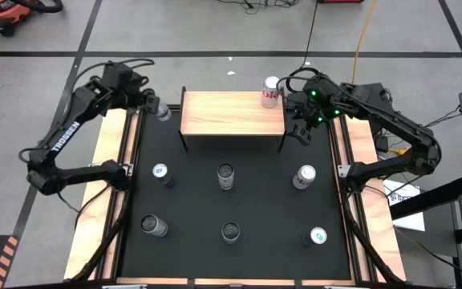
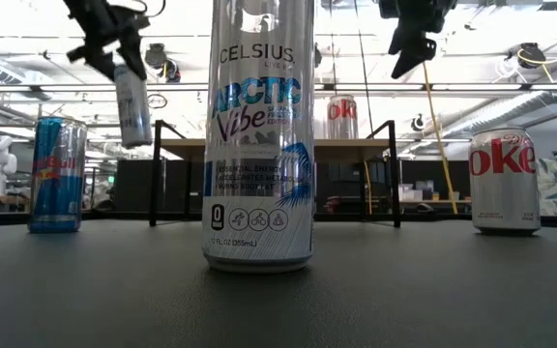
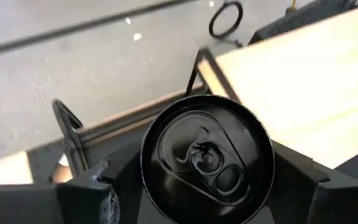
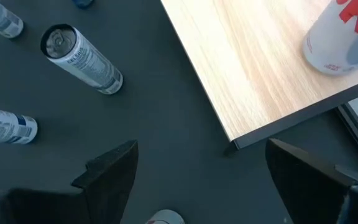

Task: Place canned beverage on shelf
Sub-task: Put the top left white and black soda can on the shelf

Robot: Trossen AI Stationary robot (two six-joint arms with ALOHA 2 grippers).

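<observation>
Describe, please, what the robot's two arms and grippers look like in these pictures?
Both arms are dark, jointed and slim. The left arm bears white TROSSEN lettering along one link, and black cables loop over its wrist. The right arm shows small green lights near its wrist and black cabling too. Each ends in a gripper with two dark wedge-shaped fingers: left gripper, right gripper.

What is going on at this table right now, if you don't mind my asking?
The robot is stocking drink cans onto a small wooden shelf. Its left pincer holds a slim can in the air beside the shelf's left end, not yet over the board. One Coke can already stands at the shelf's far right corner. The right pincer hangs open and empty by the shelf's right end. Six more cans wait on the black mat in front.
</observation>
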